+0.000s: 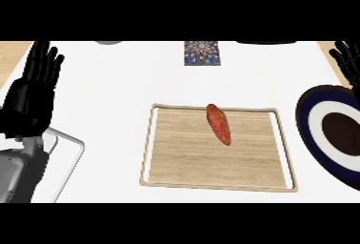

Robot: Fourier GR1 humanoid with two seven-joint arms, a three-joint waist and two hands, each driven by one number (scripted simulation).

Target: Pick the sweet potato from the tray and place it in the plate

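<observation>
An orange-red sweet potato (pixel 218 123) lies lengthwise on the wooden tray (pixel 183 162), in its upper middle part. The plate (pixel 314 127), dark blue with a white ring and a dark brown centre, sits at the right edge, partly cut off. My left hand (pixel 32 93) stands open at the far left, fingers up, well away from the tray. My right hand (pixel 348 59) shows only at the upper right edge, fingers straight and up, just above the plate. Neither hand holds anything.
A small patterned tile (pixel 204 53) lies at the back, beyond the tray. A grey round object (pixel 107 42) and a dark one (pixel 271 42) peek in along the back edge. White counter surrounds the tray; wood shows at the far corners.
</observation>
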